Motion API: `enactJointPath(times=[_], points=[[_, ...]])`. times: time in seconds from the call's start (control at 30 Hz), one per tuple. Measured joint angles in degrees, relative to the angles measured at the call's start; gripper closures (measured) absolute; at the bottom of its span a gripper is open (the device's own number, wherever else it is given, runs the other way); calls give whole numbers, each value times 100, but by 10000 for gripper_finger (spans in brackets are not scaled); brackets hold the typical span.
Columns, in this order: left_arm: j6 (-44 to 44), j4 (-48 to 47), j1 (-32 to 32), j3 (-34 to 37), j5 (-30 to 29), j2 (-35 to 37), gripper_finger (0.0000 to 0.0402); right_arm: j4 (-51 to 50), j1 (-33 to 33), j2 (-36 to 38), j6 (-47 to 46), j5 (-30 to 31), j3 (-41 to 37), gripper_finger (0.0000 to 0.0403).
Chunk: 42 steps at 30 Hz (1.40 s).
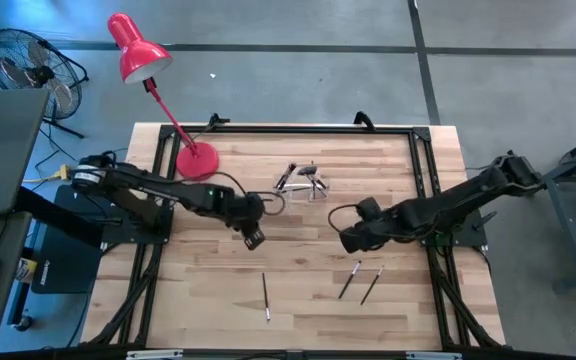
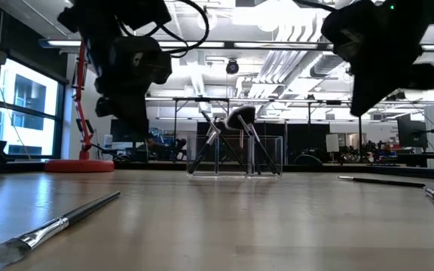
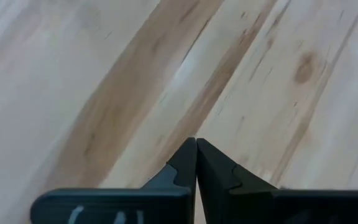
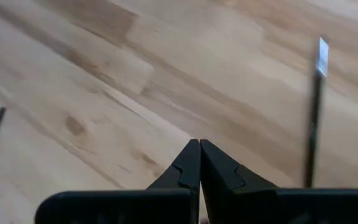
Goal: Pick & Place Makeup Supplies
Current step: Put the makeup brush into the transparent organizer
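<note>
Three makeup supplies lie flat on the wooden table: one brush (image 1: 266, 297) near the front, left of centre, seen also in the low view (image 2: 51, 226), and two side by side (image 1: 349, 280) (image 1: 371, 285) front right. More stand leaning in a clear holder (image 1: 303, 182) at the far middle, one with a fluffy black head (image 2: 239, 117). My left gripper (image 1: 253, 237) hangs shut over bare wood left of centre (image 3: 196, 146). My right gripper (image 1: 348, 240) hangs shut right of centre (image 4: 199, 146), above and behind the two brushes; its wrist view shows two brushes, one at each side.
A red desk lamp (image 1: 193, 160) stands on the table's far left corner, its arm reaching back past the edge. A black frame (image 1: 288, 128) rims the table's far and side edges. The three flat brushes lie between the two grippers and the front edge.
</note>
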<state>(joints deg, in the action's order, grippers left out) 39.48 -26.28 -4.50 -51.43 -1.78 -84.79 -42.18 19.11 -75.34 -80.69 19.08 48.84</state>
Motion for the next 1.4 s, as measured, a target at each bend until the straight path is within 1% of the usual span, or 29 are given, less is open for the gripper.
enactJointPath(times=[0.1,0.27,0.43,0.6,0.67,0.87,1.17,1.4], points=[[-611,-18,288,43,402,167,397,-880,138,-340,-840,-184,513,403],[-1589,-189,735,55,954,384,397,-1839,486,-1142,-2362,-896,1112,403],[-2364,-247,1064,52,1400,461,397,-2183,921,-1812,-3459,-1556,1456,403],[-2840,-258,1244,52,1870,463,397,-2295,1195,-2094,-4077,-2278,1498,403],[-2951,-260,1253,52,1958,463,397,-2280,1268,-2119,-4247,-2325,1458,403],[-3067,-260,1238,52,1947,461,397,-2141,1320,-2117,-4525,-2491,1162,402],[-3066,-309,1238,52,2068,461,397,-1559,1240,-2117,-4548,-2510,831,402],[-3066,-345,1238,52,2067,461,397,-1496,1240,-2093,-4502,-2460,829,400]])
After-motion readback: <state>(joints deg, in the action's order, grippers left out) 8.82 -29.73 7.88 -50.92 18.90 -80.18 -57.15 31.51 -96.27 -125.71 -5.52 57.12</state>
